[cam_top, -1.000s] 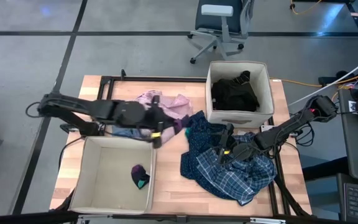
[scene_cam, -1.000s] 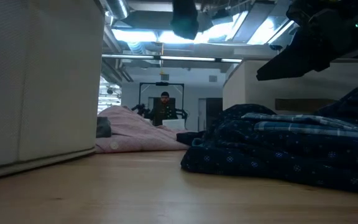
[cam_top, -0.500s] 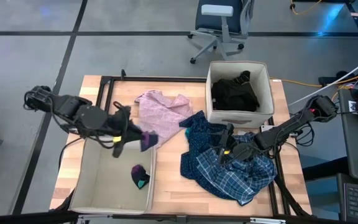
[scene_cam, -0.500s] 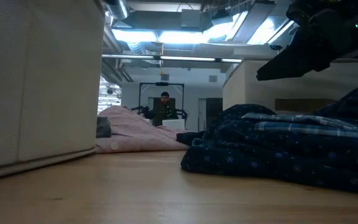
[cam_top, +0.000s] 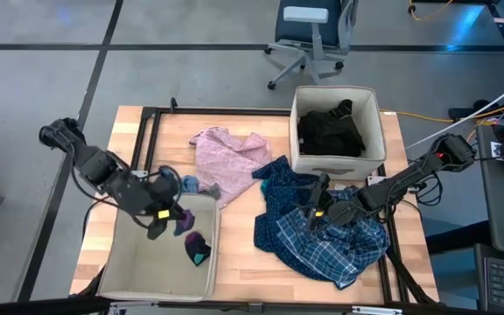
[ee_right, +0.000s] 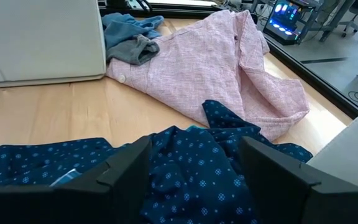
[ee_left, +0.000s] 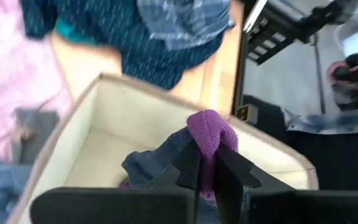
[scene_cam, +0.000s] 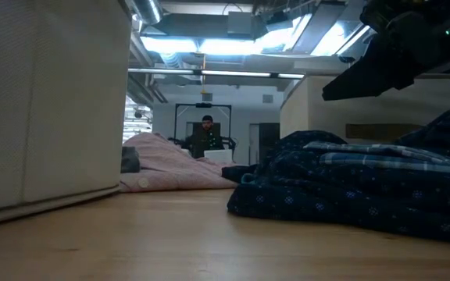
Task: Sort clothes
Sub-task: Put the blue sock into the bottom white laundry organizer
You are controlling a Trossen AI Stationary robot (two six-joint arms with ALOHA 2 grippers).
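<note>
My left gripper (cam_top: 175,219) is over the beige left bin (cam_top: 121,262), shut on a dark blue sock with a purple toe (ee_left: 209,132). A second dark sock with a teal patch (cam_top: 197,248) lies on the bin's floor. A small blue and grey item (cam_top: 194,185) lies on the table at the bin's far rim. The pink patterned top (cam_top: 230,153) lies spread at the table's middle. My right gripper (ee_right: 201,180) is open, low over the crumpled blue plaid shirt (cam_top: 322,232); whether it touches the shirt I cannot tell. My left gripper pinches the sock between its two fingers (ee_left: 188,167), just behind the purple toe end (ee_left: 211,140), which sticks out past the fingertips. The dark blue rest (ee_left: 154,163) bunches to one side. The sock is lifted clear, above the inside of the bin.
A second beige bin (cam_top: 297,131) with black clothes stands at the far right. The left bin's wall (scene_cam: 53,101) fills the low view's left. An office chair (cam_top: 309,35) stands beyond the table. A person (scene_cam: 206,136) sits far back in the room.
My left gripper has gone from beside the pink top toward the table's left and near edges, carrying the sock, and is now over the left bin. The sock has stayed lifted clear in the shut fingers.
</note>
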